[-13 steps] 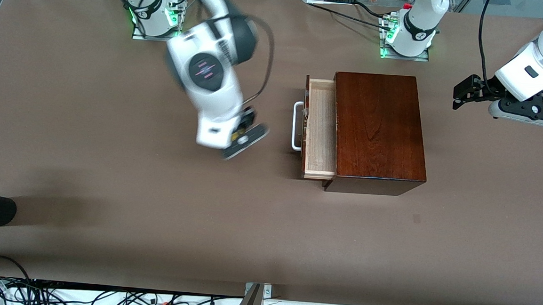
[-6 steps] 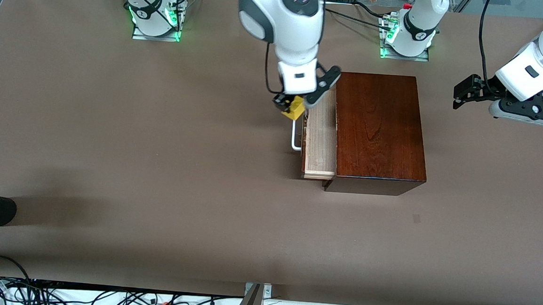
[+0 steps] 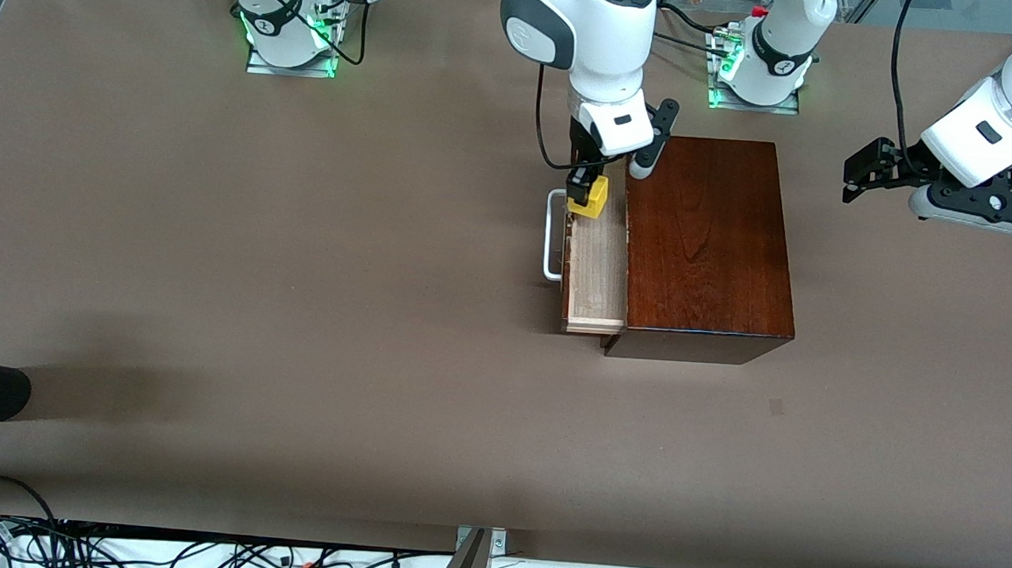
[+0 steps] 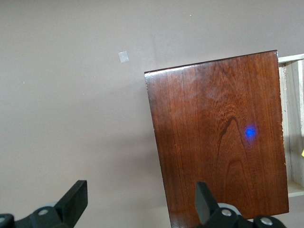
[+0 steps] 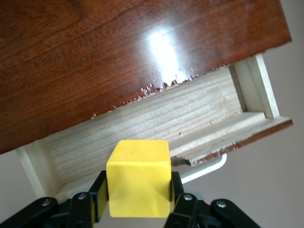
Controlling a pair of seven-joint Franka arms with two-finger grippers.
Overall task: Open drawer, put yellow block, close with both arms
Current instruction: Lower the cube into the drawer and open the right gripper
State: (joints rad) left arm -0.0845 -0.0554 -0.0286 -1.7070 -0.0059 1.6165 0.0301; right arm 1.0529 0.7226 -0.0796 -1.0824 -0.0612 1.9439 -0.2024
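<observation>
Yellow block point(image 5: 138, 178) pinched in right gripper point(image 5: 137, 202) fingers over open drawer point(image 3: 597, 263) — left gripper point(image 4: 137, 202) waiting, fingers apart, seemingly empty.

The right claw point(image 3: 584, 186) and yellow block point(image 3: 589, 196) hide the drawer point(image 3: 597, 263) end nearest the robots' bases.

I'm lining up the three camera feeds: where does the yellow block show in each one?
Front view: yellow block held in the right gripper, over the open drawer.
Right wrist view: block low and central, between the fingers.
Left wrist view: at most a yellow sliver at the edge.
Shared landmark: the mahogany box.
</observation>
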